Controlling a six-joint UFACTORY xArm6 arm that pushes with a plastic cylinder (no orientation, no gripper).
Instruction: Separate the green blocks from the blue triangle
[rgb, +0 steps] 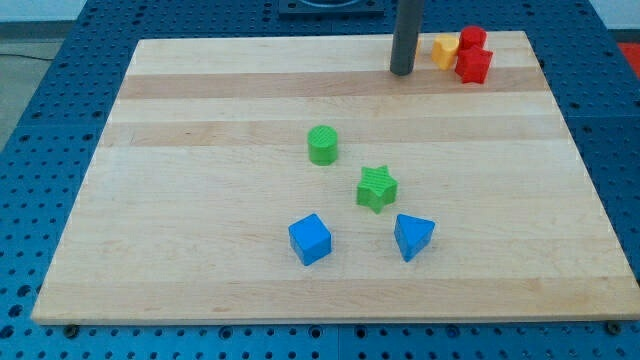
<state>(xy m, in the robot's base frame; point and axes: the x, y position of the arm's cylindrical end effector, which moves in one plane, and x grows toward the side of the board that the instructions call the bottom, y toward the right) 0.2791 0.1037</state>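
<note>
A green cylinder (322, 145) sits near the board's middle. A green star (376, 188) lies below and to the right of it. A blue triangle (413, 236) lies just below and right of the star, a small gap between them. A blue cube (310, 239) sits to the left of the triangle. My tip (402, 72) stands near the view's top edge of the board, far from all these blocks and touching none.
A yellow block (445, 50) and two red blocks (473, 38) (474, 65) cluster at the view's top right, just right of my tip. The wooden board (200, 200) rests on a blue perforated table.
</note>
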